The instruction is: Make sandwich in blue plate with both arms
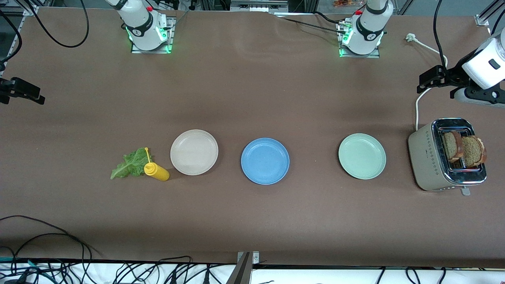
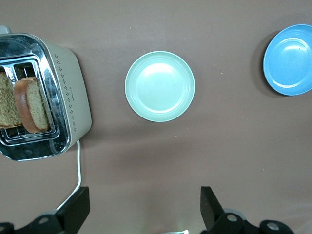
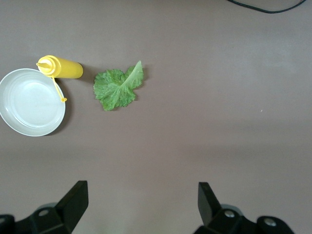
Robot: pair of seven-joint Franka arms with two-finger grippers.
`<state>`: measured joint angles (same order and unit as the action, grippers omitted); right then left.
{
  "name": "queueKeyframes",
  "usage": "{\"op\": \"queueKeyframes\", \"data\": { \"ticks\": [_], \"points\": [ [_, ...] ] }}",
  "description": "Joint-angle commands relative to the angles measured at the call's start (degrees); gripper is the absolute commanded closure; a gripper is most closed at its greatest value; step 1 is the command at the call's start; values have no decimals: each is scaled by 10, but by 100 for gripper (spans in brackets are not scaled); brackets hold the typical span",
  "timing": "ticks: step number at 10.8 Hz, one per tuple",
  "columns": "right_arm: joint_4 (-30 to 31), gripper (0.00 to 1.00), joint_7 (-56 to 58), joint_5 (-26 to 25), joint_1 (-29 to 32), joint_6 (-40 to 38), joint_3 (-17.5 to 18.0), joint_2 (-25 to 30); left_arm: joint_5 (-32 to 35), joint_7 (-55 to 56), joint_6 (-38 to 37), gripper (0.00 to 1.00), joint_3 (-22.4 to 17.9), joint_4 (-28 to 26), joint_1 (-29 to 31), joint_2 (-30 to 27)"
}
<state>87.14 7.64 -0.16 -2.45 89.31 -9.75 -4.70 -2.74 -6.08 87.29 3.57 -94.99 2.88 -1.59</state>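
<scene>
The blue plate (image 1: pixel 265 160) (image 2: pixel 290 59) lies bare at the table's middle. Two brown bread slices (image 1: pixel 452 146) (image 1: pixel 473 151) stand upright in the toaster's slots; the left wrist view shows them too (image 2: pixel 33 105). A green lettuce leaf (image 1: pixel 130 163) (image 3: pixel 118 87) lies flat toward the right arm's end. My left gripper (image 1: pixel 432 81) (image 2: pixel 145 207) hangs open and holds nothing, over bare table and the white cord near the toaster. My right gripper (image 1: pixel 23 92) (image 3: pixel 143 204) is open too, holding nothing, over bare table at the right arm's end.
A beige toaster (image 1: pixel 428 157) (image 2: pixel 73 97) stands at the left arm's end, its white cord (image 1: pixel 418 98) trailing toward the bases. A mint-green plate (image 1: pixel 362 156) (image 2: pixel 160 86) and a cream plate (image 1: pixel 194 152) (image 3: pixel 31 101) flank the blue one. A yellow squeeze bottle (image 1: pixel 156 171) (image 3: pixel 61 67) lies between lettuce and cream plate.
</scene>
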Motion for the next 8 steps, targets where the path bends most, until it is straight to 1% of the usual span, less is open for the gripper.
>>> {"op": "queueKeyframes", "data": {
  "ticks": [1, 3, 6, 8],
  "points": [
    [-1, 0, 10, 3, 0, -8, 4, 1, -5, -11, -13, 0, 0, 15, 3, 5],
    [-2, 0, 7, 3, -8, -5, 7, 0, -5, -11, -12, 0, 0, 15, 3, 5],
    [-3, 0, -3, 3, -41, 4, 7, -6, -5, -11, -13, 0, 0, 15, 3, 5],
    [-3, 0, 4, 10, -41, 3, 7, -6, -5, -11, -13, 0, 0, 15, 3, 5]
  ]
}}
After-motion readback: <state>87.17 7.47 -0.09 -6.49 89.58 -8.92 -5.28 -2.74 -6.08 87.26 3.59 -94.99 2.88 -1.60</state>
